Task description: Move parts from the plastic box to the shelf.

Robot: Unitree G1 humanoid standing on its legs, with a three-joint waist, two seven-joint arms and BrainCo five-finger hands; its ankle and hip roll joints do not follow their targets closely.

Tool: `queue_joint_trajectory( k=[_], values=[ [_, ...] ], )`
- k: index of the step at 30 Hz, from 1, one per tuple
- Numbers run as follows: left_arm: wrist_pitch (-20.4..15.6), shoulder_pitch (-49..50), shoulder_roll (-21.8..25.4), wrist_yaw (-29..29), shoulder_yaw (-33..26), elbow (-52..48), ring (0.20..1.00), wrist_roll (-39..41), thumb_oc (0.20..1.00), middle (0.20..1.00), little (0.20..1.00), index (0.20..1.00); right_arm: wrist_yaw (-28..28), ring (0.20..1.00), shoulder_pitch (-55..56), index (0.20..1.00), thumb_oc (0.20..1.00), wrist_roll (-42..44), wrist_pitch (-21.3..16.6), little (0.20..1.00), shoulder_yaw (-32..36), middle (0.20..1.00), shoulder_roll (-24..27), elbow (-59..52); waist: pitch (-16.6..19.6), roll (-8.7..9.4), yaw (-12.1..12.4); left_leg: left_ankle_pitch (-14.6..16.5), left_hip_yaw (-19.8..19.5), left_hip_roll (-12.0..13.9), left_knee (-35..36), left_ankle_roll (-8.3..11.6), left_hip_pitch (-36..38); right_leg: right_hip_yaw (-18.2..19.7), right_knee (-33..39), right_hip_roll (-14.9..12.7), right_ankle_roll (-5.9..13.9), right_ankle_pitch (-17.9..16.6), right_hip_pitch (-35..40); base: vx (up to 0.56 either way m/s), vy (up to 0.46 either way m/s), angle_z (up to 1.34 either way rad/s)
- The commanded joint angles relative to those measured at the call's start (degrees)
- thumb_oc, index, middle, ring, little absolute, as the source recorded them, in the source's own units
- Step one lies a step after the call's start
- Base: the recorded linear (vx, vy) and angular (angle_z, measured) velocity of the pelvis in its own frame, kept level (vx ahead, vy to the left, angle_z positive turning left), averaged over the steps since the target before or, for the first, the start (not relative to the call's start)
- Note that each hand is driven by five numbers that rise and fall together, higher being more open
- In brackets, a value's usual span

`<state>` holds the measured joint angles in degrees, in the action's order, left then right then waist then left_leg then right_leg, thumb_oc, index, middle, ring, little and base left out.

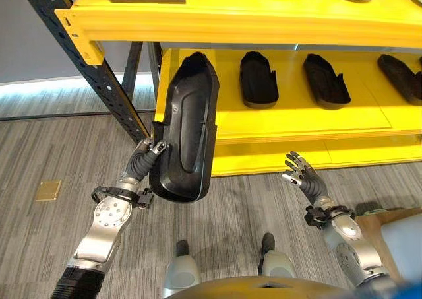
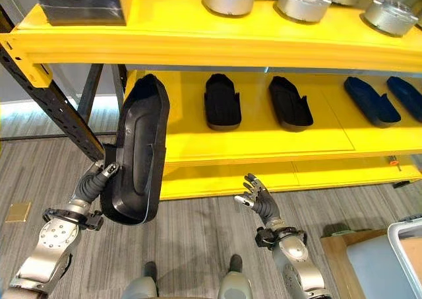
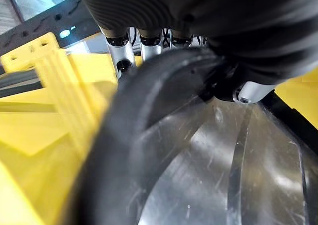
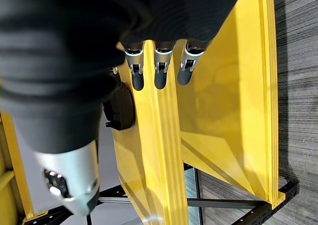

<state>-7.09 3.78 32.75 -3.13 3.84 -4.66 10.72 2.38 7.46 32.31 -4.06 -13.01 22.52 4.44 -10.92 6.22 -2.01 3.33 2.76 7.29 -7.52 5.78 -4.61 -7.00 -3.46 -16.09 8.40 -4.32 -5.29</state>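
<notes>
Part's up in the air by the shelf

Left hand (image 1: 150, 155) is clamped on the left side rim of the black part (image 1: 186, 127). Looks stiff, slick, top-heavy; I'd grip mid-rim. Right hand (image 2: 256, 198) spread, empty.

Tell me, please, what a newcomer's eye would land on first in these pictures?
First, the long black moulded plastic part, held by the left hand at its left side edge, in front of the bright yellow metal shelf. Then the row of smaller black parts lying on that shelf. The right hand is raised, fingers spread, holding nothing.
</notes>
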Motion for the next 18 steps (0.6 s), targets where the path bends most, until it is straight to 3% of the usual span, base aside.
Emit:
queue_joint_trajectory(
  k=[1,4,5,8,18],
  values=[
    [-4.9,-9.3,-1.5,-3.5,2.3,1.0,0.200,-1.5,0.200,0.200,0.200,0.200,-0.1,1.000,-1.8,1.000,1.000,0.5,-2.8,1.000,0.3,1.000,2.3,-2.7,-0.6,-2.11,-1.4,-2.3,0.4,4.9,-1.4,0.51,-3.9,-0.4,-4.0,0.7,1.36,5.8,2.8,0.02,0.061,-0.06],
    [-4.6,-17.5,-2.6,-6.3,5.9,6.1,0.200,-1.0,0.200,0.200,0.200,0.200,-0.3,1.000,-2.8,1.000,1.000,0.5,-2.6,1.000,-1.1,1.000,2.5,-3.1,-1.3,-1.39,-2.2,-2.1,0.3,4.8,-3.1,0.64,-5.9,-0.3,-4.3,0.5,1.36,5.6,1.9,-0.03,0.022,-0.04],
    [-4.3,-25.7,-3.8,-8.9,9.3,11.5,0.200,0.1,0.200,0.200,0.200,0.200,-0.8,1.000,-4.1,1.000,1.000,1.2,-2.7,1.000,-2.6,1.000,2.8,-3.3,-2.4,-0.87,-3.1,-2.2,0.1,4.8,-4.0,0.82,-7.8,0.1,-4.8,0.6,1.42,5.3,0.0,-0.07,0.011,-0.10],
    [-4.0,-31.5,-4.9,-11.3,11.3,15.4,0.200,1.2,0.200,0.200,0.200,0.200,-1.1,1.000,-4.9,1.000,1.000,1.5,-2.6,1.000,-3.9,1.000,3.1,-3.4,-3.4,-0.65,-3.7,-2.2,-0.1,5.1,-5.0,0.84,-9.5,0.7,-5.7,1.1,1.32,5.2,-2.1,-0.07,0.000,-0.17],
    [-4.5,-47.2,-5.6,-18.8,12.7,29.6,0.200,9.1,0.200,0.200,0.200,0.200,-1.2,1.000,-6.9,1.000,1.000,2.4,-2.7,1.000,-7.8,1.000,4.1,-4.5,-5.9,-0.14,-5.6,-2.6,-0.5,6.1,-7.4,1.37,-13.5,2.0,-7.7,2.3,1.08,4.6,-7.0,-0.05,-0.013,-0.06]
  ],
)
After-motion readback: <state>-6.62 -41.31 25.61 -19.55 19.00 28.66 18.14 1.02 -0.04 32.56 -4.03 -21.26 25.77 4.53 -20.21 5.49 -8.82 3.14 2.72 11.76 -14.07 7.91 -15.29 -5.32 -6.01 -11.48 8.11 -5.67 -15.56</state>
